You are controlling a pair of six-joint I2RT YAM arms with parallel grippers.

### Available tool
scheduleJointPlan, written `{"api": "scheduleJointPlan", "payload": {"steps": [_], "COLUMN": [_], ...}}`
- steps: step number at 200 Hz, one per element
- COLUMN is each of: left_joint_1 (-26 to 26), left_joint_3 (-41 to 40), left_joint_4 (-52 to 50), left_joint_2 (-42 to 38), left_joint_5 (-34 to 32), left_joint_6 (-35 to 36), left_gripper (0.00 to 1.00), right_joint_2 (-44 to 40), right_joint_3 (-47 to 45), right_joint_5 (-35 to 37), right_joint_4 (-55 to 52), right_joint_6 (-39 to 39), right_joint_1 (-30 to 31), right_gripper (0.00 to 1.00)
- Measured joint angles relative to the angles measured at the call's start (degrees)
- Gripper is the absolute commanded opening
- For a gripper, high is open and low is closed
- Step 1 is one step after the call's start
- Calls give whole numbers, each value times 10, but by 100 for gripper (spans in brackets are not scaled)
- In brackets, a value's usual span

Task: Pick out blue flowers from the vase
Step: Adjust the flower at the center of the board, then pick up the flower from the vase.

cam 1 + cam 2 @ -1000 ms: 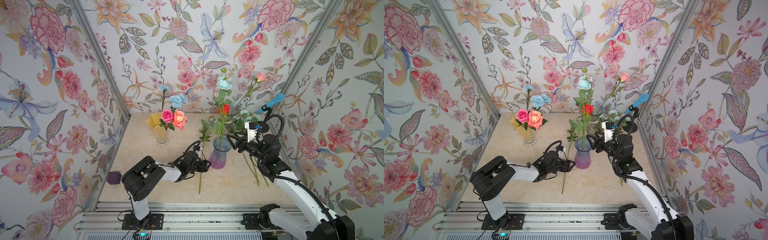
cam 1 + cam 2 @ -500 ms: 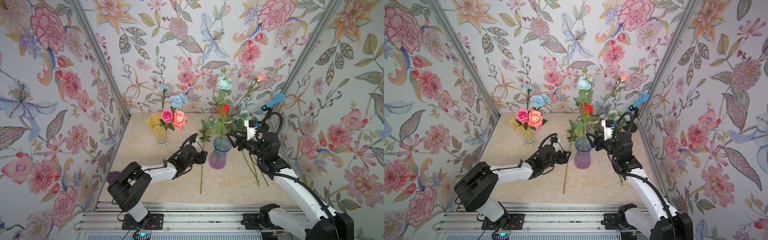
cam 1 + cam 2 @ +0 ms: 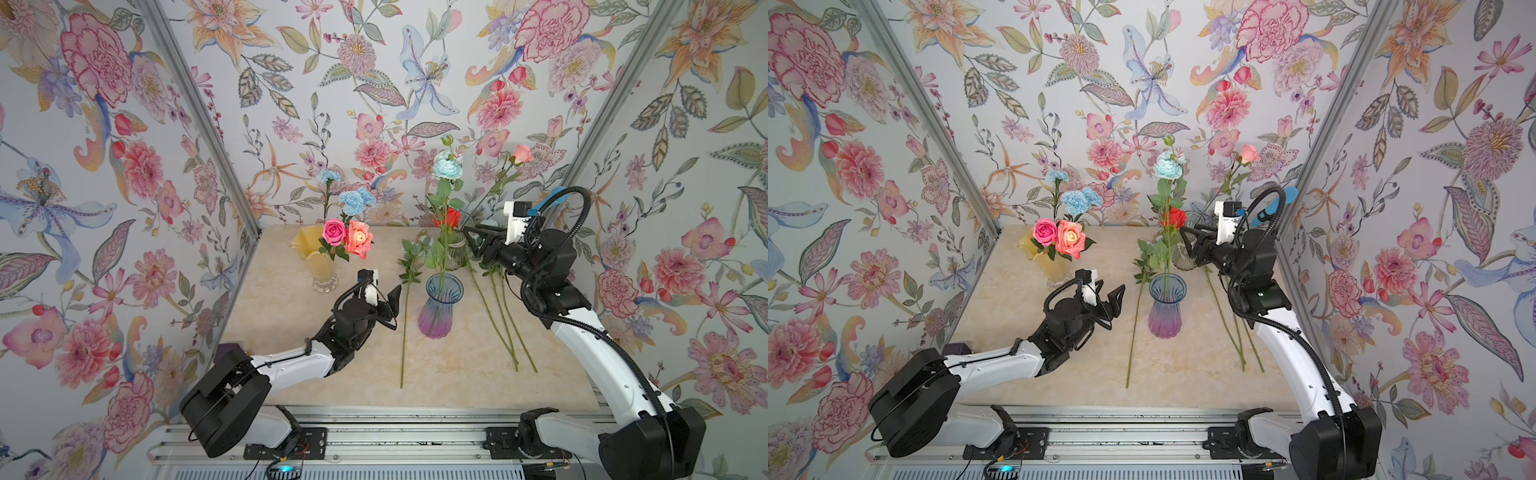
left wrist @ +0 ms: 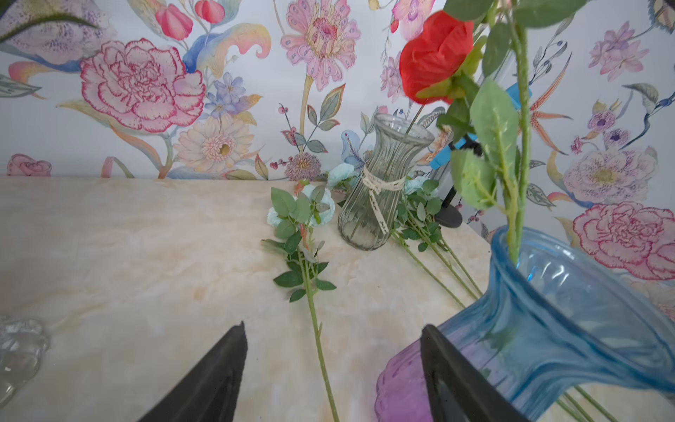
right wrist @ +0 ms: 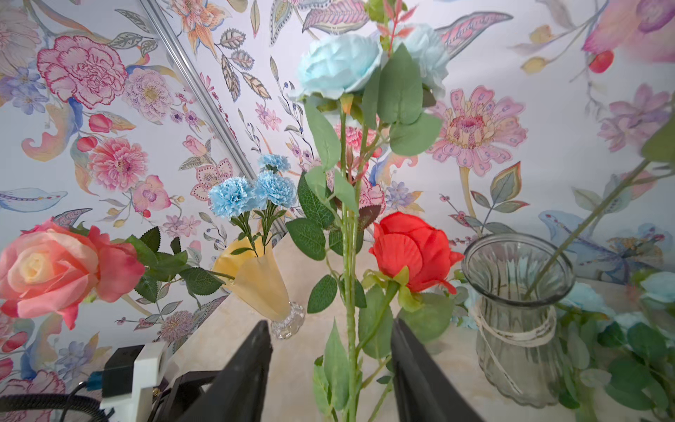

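Observation:
A blue-to-purple vase (image 3: 442, 307) stands mid-table and holds a tall pale aqua blue flower (image 3: 448, 164) and a red rose (image 3: 448, 217). My right gripper (image 5: 330, 325) is open just right of their green stems (image 5: 349, 329), above the vase's mouth. Sky-blue carnations (image 3: 356, 200) stand in a yellow vase (image 3: 316, 259) with a pink and an orange rose. One aqua flower spray (image 4: 314, 321) lies on the table left of the blue vase (image 4: 566, 310). My left gripper (image 3: 384, 296) hovers open next to it, holding nothing.
A clear glass vase (image 3: 457, 249) at the back right holds a pink rose (image 3: 521, 153). Several more leafy stems (image 3: 500, 316) lie on the table right of the blue vase. A blue microphone (image 3: 555, 195) stands in the back right corner. Papered walls close three sides.
My left gripper has risen and moved left, away from the stem lying on the table and opened a little. My right gripper has risen beside the tall flower, and its jaws have narrowed.

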Motion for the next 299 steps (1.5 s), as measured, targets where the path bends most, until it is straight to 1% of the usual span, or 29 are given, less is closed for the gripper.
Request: {"api": "scheduleJointPlan", "payload": {"steps": [21,33,43,88,134,157,217,299], "left_joint_1": [0,0,0,0,0,0,0,0], "left_joint_3": [-16,-23,-24,-25,-25,-25,-25,-25], "left_joint_4": [32,56,70,90,99,99,102,104], "left_joint_2": [-15,-26,-32,-34,-32,-29,-23,-18], "left_joint_5": [7,11,14,15,21,25,28,29], "left_joint_6": [4,4,5,7,7,7,6,6], "left_gripper": [76,76,76,76,76,76,77,77], "right_joint_2": [8,21,33,82,94,94,110,138], "right_joint_3": [-15,-14,-12,-10,-7,-2,18,27], "right_joint_5": [0,3,7,13,26,31,28,10], "right_joint_4": [-23,-34,-43,-48,-34,-22,20,23], "right_joint_6": [-13,-24,-36,-46,-46,-45,-32,-23], "right_joint_1": [12,24,32,49,49,49,38,38], "right_gripper": [48,43,40,34,32,29,25,24]}}
